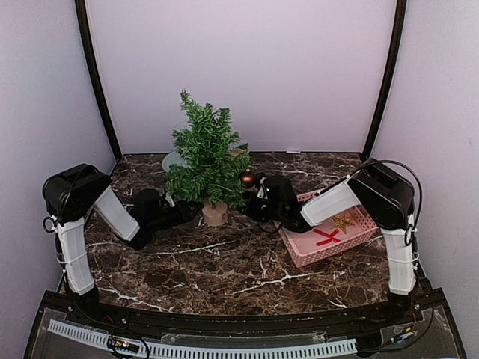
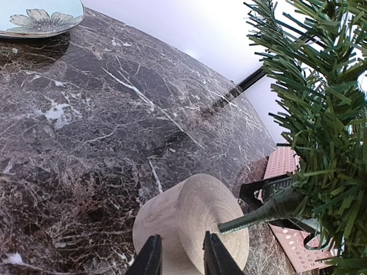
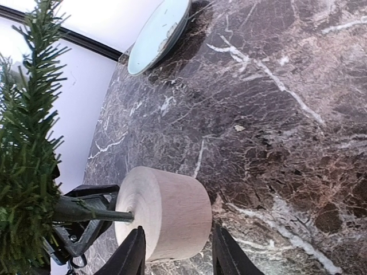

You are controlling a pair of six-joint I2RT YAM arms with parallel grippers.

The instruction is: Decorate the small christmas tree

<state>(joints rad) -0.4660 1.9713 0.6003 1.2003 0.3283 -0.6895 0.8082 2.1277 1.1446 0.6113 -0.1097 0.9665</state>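
The small christmas tree (image 1: 206,161) stands upright on its wooden base (image 1: 215,215), far-middle on the marble surface (image 1: 224,262), with a red bauble (image 1: 248,178) at its right-hand branches. The left end effector (image 2: 180,240) meets the base from the left with its jaws narrowly apart and gripping nothing; whether it touches the base cannot be told. The right end effector (image 3: 179,229) faces the base from the right, jaws wider and empty. A pink basket (image 1: 303,243) holding a gold star (image 1: 343,221) lies to the right, and a flowered plate (image 2: 40,17) sits behind the tree.

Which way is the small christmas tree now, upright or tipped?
Upright: the small christmas tree stands on its tan base, which sits flat on the table.
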